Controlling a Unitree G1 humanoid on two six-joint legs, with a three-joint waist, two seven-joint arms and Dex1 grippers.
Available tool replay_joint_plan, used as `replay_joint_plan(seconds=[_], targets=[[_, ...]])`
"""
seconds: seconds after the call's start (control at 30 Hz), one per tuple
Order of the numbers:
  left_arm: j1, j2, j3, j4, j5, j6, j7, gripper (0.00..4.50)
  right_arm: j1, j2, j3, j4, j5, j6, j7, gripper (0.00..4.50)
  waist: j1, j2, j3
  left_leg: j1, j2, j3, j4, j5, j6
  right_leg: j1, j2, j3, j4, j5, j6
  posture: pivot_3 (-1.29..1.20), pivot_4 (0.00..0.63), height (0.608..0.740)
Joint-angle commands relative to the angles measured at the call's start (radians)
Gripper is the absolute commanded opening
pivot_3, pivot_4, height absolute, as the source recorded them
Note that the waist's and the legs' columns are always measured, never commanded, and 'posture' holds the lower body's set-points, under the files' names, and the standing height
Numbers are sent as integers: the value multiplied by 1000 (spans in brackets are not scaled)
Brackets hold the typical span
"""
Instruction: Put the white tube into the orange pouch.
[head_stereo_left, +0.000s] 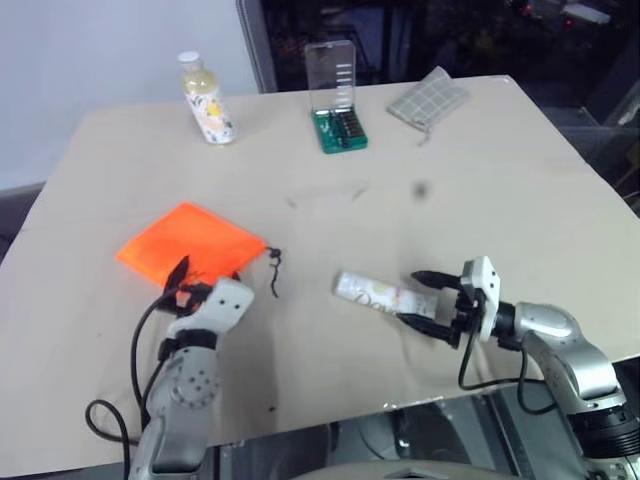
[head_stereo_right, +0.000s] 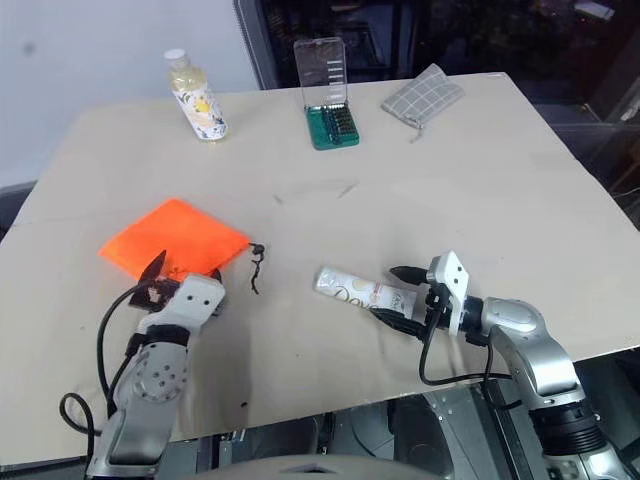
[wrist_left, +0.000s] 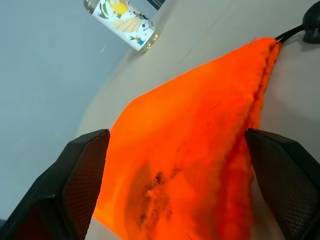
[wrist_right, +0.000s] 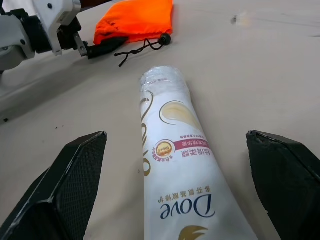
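The white tube (head_stereo_left: 375, 292) lies on the table at front right, its "Dove" lettering legible in the right wrist view (wrist_right: 175, 165). My right gripper (head_stereo_left: 412, 297) is open, one finger on each side of the tube's near end, not touching it. The orange pouch (head_stereo_left: 190, 243) lies flat at front left, its dark cord (head_stereo_left: 275, 268) trailing toward the tube. My left gripper (head_stereo_left: 200, 280) is open at the pouch's near edge, and the orange fabric (wrist_left: 190, 150) spreads between its fingers.
At the back of the table stand a yellowish bottle (head_stereo_left: 207, 100), an open green bit case (head_stereo_left: 337, 95) and a grey checked pouch (head_stereo_left: 428, 98). The table's front edge (head_stereo_left: 400, 405) runs just under both arms.
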Motion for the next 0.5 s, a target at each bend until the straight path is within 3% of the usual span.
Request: replay_joint_plan(seconds=[0.03, 0.5], targets=[[-12, 12, 43, -9, 6, 0, 18, 4473, -6, 11, 2, -19, 1, -21, -8, 4500, 1, 0, 0, 0, 0, 0, 0, 0, 0, 0, 0, 0, 0, 0, 0, 0, 150, 740], [-32, 47, 39, -37, 35, -21, -2, 4473, -25, 3, 30, -17, -57, -73, -6, 4500, 3, 0, 0, -1, 0, 0, 0, 0, 0, 0, -1, 0, 0, 0, 0, 0, 150, 740]])
